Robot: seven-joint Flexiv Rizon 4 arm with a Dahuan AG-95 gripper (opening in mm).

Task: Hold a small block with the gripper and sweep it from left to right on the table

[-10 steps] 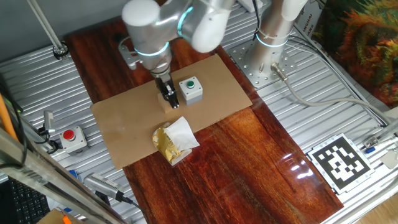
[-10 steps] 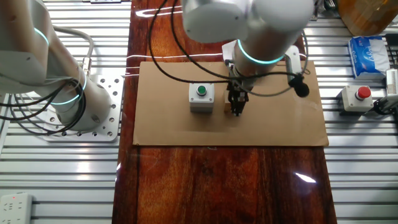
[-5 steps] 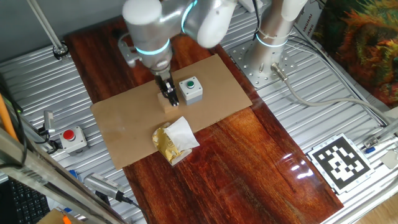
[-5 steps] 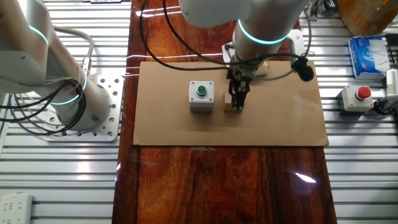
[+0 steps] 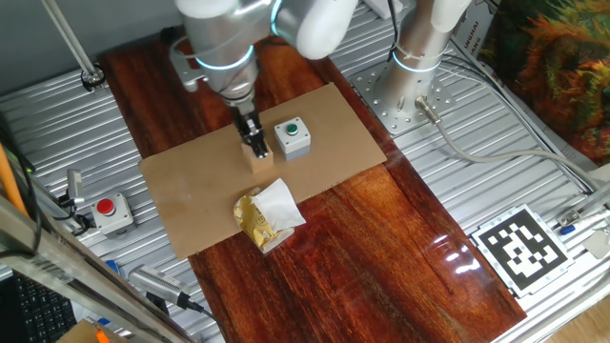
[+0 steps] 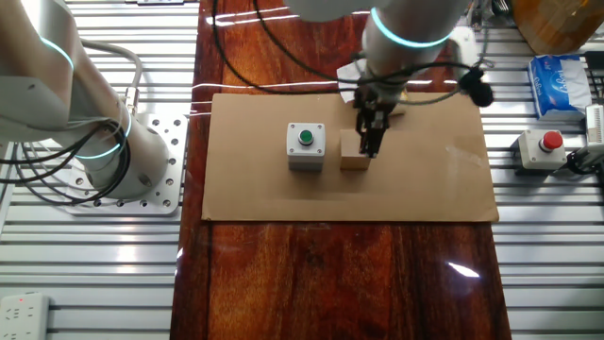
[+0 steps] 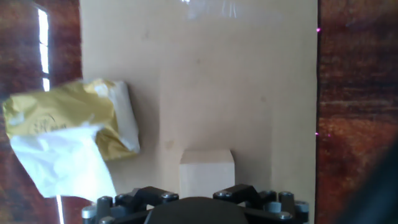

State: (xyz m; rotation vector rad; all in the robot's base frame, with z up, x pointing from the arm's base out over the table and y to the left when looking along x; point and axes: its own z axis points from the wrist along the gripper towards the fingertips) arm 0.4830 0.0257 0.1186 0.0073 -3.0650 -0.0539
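None of the sweep looked done at this moment, as far as I could judge. The small block sat on the tan cardboard sheet, just beside the grey button box, on the side of that box away from the upright white-and-silver post. The gripper stood at the block's far edge from the box, tips well above the top of it. In the hand view the block lay directly in front of the fingers, not between them — so I judged it was not gripped. Whether the jaws were spread or pressed together I could not tell; the fixed views show only a narrow black tip, approx. one dark bar.

The gold-and-white wrapper lay near the box too, at the cardboard's edge toward the bare table.

Left to do, in my judgement: grasp the block, then sweep it left to right, i.e. nearly everything.
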